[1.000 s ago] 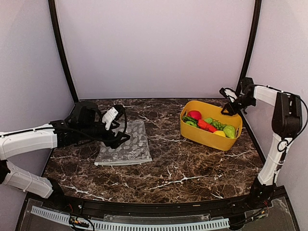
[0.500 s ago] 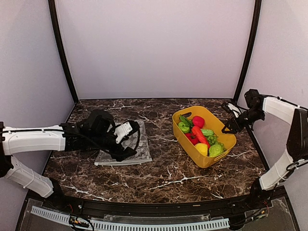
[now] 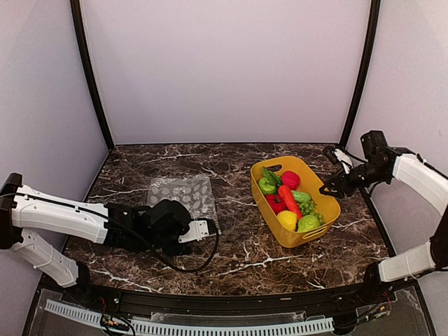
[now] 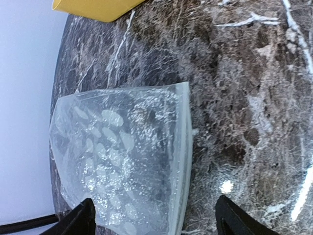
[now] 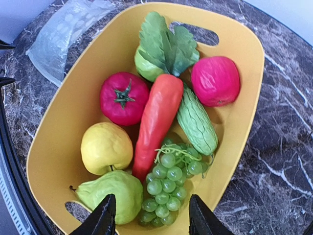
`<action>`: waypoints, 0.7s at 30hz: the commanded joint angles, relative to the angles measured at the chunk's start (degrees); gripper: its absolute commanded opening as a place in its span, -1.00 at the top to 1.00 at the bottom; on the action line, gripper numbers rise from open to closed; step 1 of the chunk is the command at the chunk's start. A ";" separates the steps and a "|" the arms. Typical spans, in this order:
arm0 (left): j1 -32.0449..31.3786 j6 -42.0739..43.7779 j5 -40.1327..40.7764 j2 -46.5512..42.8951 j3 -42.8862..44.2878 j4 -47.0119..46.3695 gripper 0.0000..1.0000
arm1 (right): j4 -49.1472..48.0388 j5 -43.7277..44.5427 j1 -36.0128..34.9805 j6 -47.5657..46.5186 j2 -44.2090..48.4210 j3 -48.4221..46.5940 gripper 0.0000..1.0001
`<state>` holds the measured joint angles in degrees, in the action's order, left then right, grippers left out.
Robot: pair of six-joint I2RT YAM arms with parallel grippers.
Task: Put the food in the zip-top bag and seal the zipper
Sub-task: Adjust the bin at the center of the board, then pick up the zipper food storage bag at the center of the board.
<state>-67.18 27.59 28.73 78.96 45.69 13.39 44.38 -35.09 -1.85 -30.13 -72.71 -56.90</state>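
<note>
"How much food [image 5: 123, 98]?"
"Eight pieces, all in one yellow basket [image 5: 63, 127]. One zip-top bag [image 4: 122, 156] lies flat, left of it."
"And the grippers?"
"Both open, empty. The left gripper [image 4: 155, 210] is by the zipper [image 4: 183, 161], the right gripper [image 3: 325, 189] at the basket's rim."

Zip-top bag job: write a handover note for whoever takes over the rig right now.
Left gripper: open, holding nothing, fingers either side of the zipper edge of the zip-top bag.
Right gripper: open, holding nothing, above the yellow basket.
Food: all in the basket.
The bag lies flat and empty on the table, left of the basket.
Done: nothing bagged yet.
Left: open the bag, move every piece in, seal the zipper.
</note>
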 commanded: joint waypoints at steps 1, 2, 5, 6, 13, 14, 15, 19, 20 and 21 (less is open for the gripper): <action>-0.06 4.79 8.46 2.84 -1.89 -2.97 -0.51 | -8.06 -1.78 -1.47 3.70 3.72 3.34 0.03; -0.06 5.02 8.36 3.56 -1.98 -2.35 -0.43 | -9.11 -2.27 -1.49 3.67 4.18 4.24 0.03; -0.06 4.52 8.17 6.71 -2.05 -1.86 -0.34 | -12.43 -4.24 -1.48 3.92 5.53 6.87 0.03; -0.06 3.97 7.87 7.16 -2.02 -1.82 -0.32 | -12.87 -4.69 -1.49 3.95 5.69 7.23 0.03; -0.06 2.65 10.83 13.63 -0.88 -1.96 -0.18 | -13.36 -5.44 -1.47 4.20 5.62 8.22 0.03; -0.06 2.34 12.36 14.36 -0.12 -1.78 -0.16 | -13.37 -5.50 -1.45 4.13 5.62 8.36 0.03; -0.06 2.31 13.13 16.02 0.21 -1.48 -0.13 | -13.36 -5.47 -1.48 4.07 5.64 8.51 0.02; -0.06 2.35 17.53 20.70 1.94 -1.49 -0.03 | -13.40 -5.56 -1.47 3.87 6.30 8.83 0.03; -0.06 2.36 19.40 21.89 2.08 -2.06 -0.02 | -13.36 -5.60 -1.49 3.85 6.41 8.87 0.02; -0.06 2.48 20.38 22.49 2.46 -2.32 0.03 | -13.36 -5.71 -1.49 3.80 6.54 8.95 0.02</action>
<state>-67.24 30.59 43.94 98.83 46.59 10.76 32.47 -39.64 -3.16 -26.48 -67.57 -48.82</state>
